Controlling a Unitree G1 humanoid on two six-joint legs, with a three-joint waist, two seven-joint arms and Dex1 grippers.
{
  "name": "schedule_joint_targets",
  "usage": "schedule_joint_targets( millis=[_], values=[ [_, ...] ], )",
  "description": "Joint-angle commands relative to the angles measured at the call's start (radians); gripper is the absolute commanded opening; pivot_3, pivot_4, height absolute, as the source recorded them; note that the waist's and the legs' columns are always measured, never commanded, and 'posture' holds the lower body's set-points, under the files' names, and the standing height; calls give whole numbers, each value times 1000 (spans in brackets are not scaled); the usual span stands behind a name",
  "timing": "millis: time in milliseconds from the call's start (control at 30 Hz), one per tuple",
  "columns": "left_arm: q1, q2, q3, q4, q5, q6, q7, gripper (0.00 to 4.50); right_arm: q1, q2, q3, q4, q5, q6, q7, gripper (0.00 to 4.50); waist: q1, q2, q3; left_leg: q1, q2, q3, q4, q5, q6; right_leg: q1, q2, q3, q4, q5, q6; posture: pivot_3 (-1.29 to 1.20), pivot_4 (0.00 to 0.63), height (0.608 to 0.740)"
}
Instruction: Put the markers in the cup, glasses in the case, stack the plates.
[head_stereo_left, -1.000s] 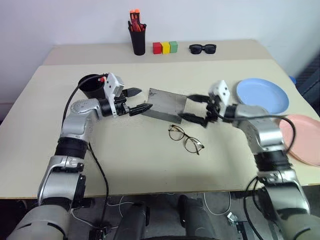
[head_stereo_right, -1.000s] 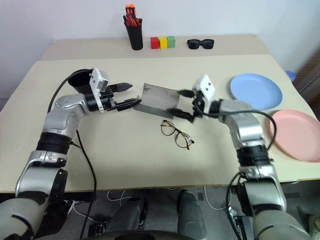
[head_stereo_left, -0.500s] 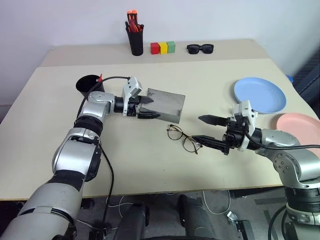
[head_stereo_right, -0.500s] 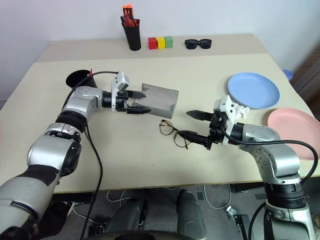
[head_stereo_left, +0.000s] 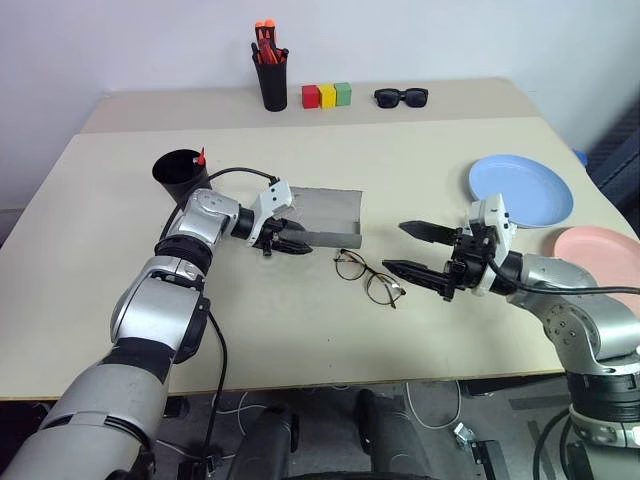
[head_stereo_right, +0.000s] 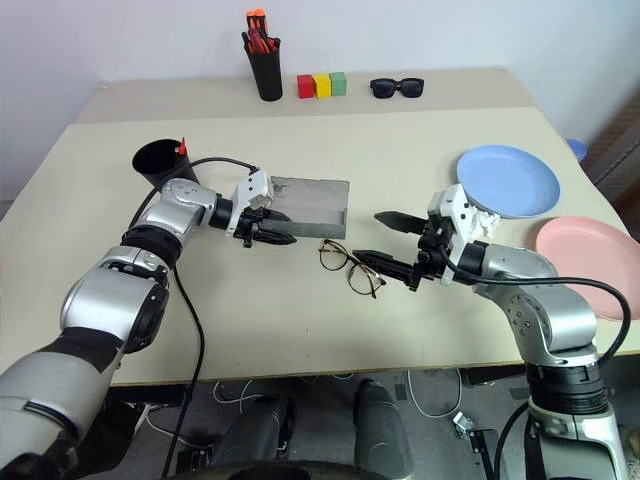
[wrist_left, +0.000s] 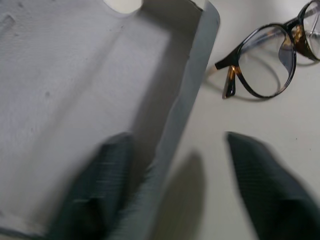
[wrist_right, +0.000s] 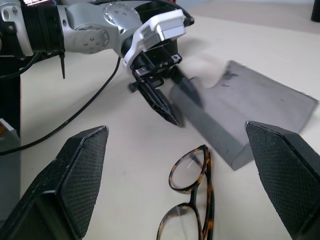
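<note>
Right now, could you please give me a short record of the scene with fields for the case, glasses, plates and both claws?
case: grey case, flap open, flat on table
glasses: glasses on table beside case, not inside
plates: blue plate and pink plate, side by side, unstacked
left claw: left claw straddles case's edge, one finger inside
right claw: right claw open, near glasses, holding nothing

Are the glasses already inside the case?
No, the glasses lie on the table beside the open case.
</note>
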Motion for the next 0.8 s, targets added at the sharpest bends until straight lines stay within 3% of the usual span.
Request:
schedule_joint_targets(
  millis=[33, 67, 433, 600, 800],
  values=[
    [-29, 5, 16, -13, 6, -4, -24, 513, -31, 8, 2, 4, -12, -42, -8, 4500, 0, 0, 0, 0, 0, 0, 0, 0, 0, 0, 0, 0, 0, 0, 0, 0, 150, 740],
    [-27, 6, 18, -15, 4, -4, -27, 83, -35, 9, 7, 9, -14, -46, -8, 4500, 0, 0, 0, 0, 0, 0, 0, 0, 0, 0, 0, 0, 0, 0, 0, 0, 150, 740],
    [13, 74, 50, -143, -40, 157, -197, 83, -54, 15, 45, 45, -53, -89, -7, 4500, -3, 0, 0, 0, 0, 0, 0, 0, 0, 0, 0, 0, 1, 0, 0, 0, 150, 740],
    [136, 179, 18, -396, -49, 234, -278, 83, -64, 18, 51, 57, -58, -96, -5, 4500, -9, 0, 0, 0, 0, 0, 0, 0, 0, -1, 0, 0, 2, 0, 0, 0, 150, 740],
    [306, 372, -89, -713, -204, 272, -287, 83, -84, 23, 61, 75, -64, -104, 4, 4500, -4, 0, 0, 0, 1, -1, 0, 0, 0, -2, 0, 0, 3, 0, 0, 0, 150, 740]
  ],
)
